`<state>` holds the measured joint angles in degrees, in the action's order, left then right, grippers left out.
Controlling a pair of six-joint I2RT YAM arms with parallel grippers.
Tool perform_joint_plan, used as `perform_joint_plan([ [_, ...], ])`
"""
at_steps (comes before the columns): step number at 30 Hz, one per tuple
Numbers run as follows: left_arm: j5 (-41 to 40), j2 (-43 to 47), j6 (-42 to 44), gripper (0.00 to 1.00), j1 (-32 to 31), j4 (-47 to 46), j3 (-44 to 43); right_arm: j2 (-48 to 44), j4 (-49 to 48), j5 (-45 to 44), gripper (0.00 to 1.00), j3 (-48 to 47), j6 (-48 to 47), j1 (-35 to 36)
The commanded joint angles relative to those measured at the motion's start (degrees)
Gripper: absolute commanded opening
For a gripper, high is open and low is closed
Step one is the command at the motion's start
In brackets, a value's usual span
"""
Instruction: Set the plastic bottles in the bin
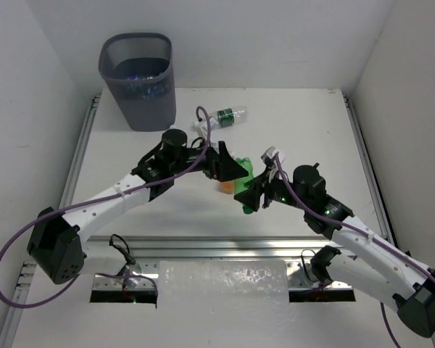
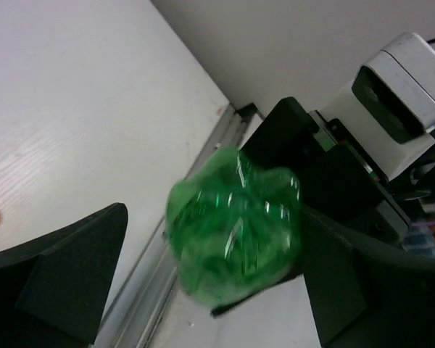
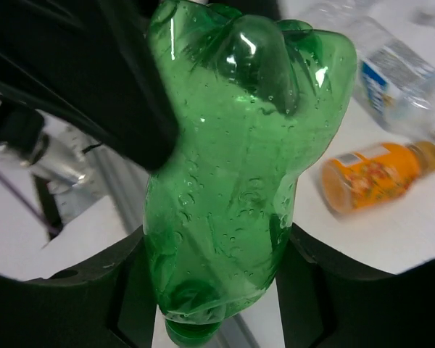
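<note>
My right gripper point(image 1: 251, 194) is shut on the neck end of a crumpled green bottle point(image 1: 243, 176), held above the table; in the right wrist view point(image 3: 214, 279) the bottle point(image 3: 239, 159) fills the gap between the jaws. My left gripper point(image 1: 228, 168) is open, and its jaws straddle the bottle's base point(image 2: 235, 225) without closing on it. An orange bottle point(image 1: 224, 186) lies on the table below, also in the right wrist view point(image 3: 377, 175). A clear bottle with a dark green label point(image 1: 229, 116) lies further back. The dark grey bin point(image 1: 138, 81) stands at the back left with bottles inside.
A clear bottle with a blue label point(image 3: 399, 85) lies on the table beyond the orange one. A metal rail point(image 1: 225, 246) runs along the table's near edge. White walls close in the left, back and right sides.
</note>
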<state>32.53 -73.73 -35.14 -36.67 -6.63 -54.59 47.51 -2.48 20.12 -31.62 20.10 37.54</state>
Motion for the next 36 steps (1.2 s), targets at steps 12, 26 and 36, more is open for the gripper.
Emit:
perform_joint_plan([
  [12, -23.6, -3.0, 5.42, 0.0, -2.9, 16.05, -19.36, -0.22, 3.06, -9.35, 0.99, -10.48, -1.9, 0.34],
  [26, -63.72, -38.47, 17.71, 0.23, 26.98, 31.51, -79.67, 4.25, 14.0, -28.21, 0.99, -8.55, 0.64, -4.58],
  [36, -71.21, -48.26, 31.01, 1.0, 32.01, 5.83, -84.27, 21.21, 9.26, -16.61, 0.99, -12.5, 7.23, -7.47],
])
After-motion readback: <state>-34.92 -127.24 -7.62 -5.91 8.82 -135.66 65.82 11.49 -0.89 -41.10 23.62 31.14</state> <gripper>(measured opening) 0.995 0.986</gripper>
